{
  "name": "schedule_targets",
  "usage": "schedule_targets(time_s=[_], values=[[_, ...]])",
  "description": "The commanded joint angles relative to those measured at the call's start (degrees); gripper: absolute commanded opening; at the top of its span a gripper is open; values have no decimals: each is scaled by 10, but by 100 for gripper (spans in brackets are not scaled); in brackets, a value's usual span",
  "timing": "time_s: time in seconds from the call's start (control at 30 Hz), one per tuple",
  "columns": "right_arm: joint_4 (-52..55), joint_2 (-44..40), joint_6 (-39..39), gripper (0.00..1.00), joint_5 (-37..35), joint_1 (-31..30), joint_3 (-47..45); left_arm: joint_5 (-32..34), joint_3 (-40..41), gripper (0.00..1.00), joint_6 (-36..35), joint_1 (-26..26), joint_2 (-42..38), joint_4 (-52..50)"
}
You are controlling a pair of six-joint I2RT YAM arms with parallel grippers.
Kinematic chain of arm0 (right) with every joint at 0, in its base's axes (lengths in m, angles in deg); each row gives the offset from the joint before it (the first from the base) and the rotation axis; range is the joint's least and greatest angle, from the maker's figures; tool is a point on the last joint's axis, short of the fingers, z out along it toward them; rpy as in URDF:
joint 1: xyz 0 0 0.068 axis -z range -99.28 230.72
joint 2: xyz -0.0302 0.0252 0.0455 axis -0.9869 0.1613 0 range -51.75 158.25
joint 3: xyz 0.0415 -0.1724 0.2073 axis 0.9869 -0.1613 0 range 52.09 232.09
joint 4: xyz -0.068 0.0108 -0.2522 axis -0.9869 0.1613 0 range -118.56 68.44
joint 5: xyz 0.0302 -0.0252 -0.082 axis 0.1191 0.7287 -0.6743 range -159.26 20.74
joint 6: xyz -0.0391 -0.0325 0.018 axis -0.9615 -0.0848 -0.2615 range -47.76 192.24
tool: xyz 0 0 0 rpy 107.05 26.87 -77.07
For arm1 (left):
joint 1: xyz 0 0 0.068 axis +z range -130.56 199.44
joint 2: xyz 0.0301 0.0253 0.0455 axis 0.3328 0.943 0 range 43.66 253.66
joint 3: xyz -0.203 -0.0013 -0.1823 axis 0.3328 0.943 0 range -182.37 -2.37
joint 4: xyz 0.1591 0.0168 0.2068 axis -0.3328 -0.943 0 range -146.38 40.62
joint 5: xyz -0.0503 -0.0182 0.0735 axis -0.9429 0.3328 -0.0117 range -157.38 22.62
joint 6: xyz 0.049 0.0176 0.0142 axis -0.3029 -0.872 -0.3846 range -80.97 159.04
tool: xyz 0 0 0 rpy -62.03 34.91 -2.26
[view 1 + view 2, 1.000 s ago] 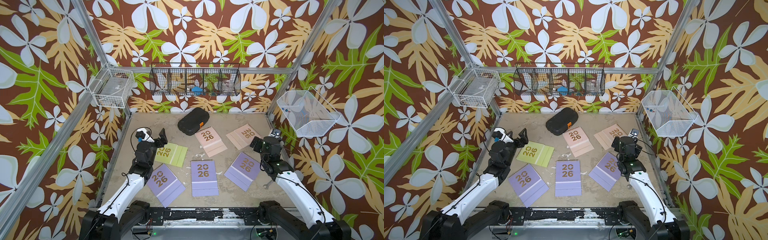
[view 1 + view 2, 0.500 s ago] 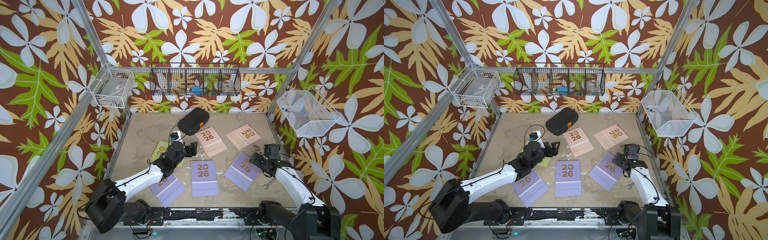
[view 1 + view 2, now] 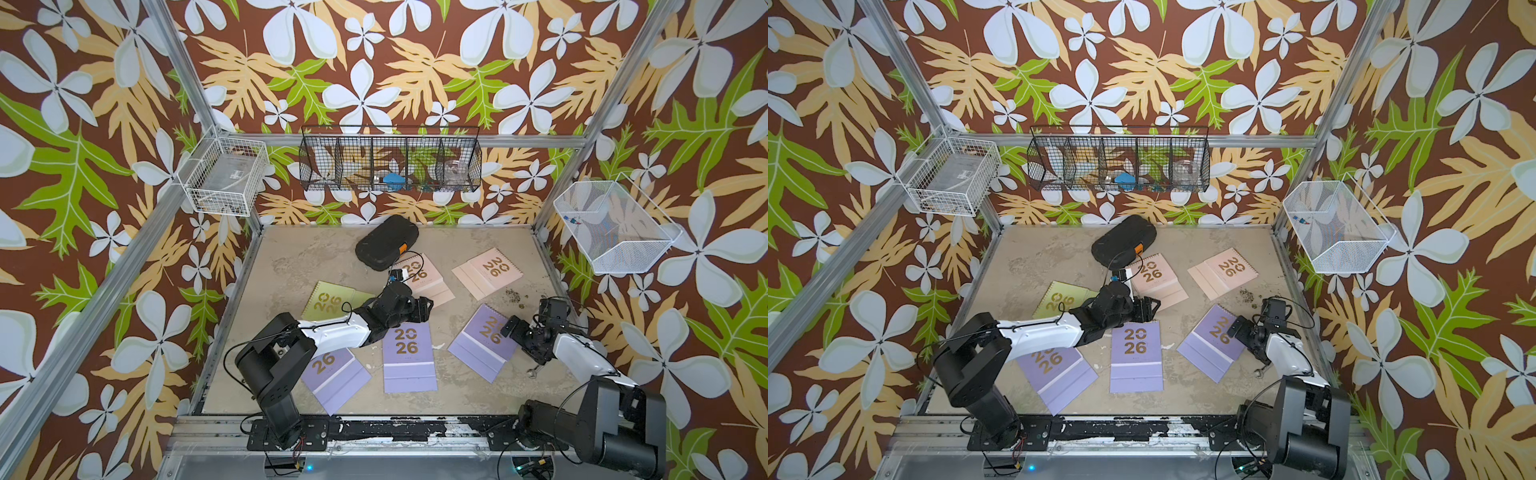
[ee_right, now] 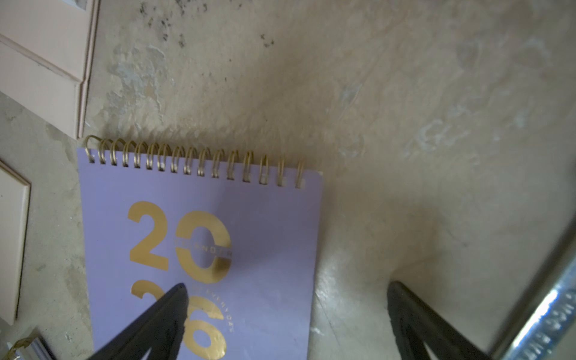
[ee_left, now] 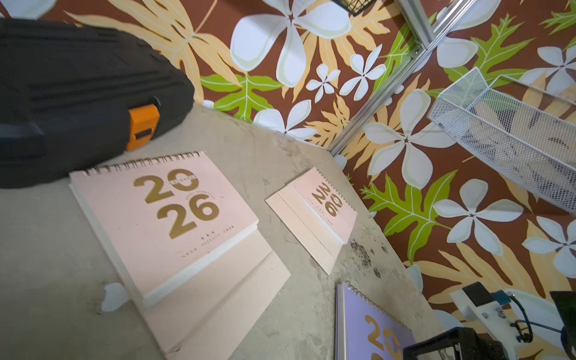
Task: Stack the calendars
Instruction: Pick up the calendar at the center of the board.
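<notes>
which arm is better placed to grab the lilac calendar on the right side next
Right. The right gripper hangs open just above that lilac calendar, jaws straddling its side edge. The left gripper is farther off, by a pink calendar.

The left arm (image 3: pixel 332 332) and right arm (image 3: pixel 582 359) each had a white forearm shell between bulky black joint housings, with thin black cables looped alongside. The right gripper (image 4: pixel 286 284) had tapered matte-black fingers (image 4: pixel 162 318).

Six calendars (image 3: pixel 409 353) spread on table (image 3: pixel 291 257), case (image 3: pixel 384 245) behind them
</notes>
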Motion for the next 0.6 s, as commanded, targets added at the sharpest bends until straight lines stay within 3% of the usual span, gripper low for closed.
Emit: schedule_targets(time_s=[0.0,0.27,0.57], values=[[-8,15,-14,100,48,2,0,-46,-23,66,26,-6,29,2],[-17,34,-26,100,88,3,-2,-117,-93,57,61,-15,121,-12],[-17,46,-35,100,138,3,-2,-147,-131,51,74,-27,175,-24]])
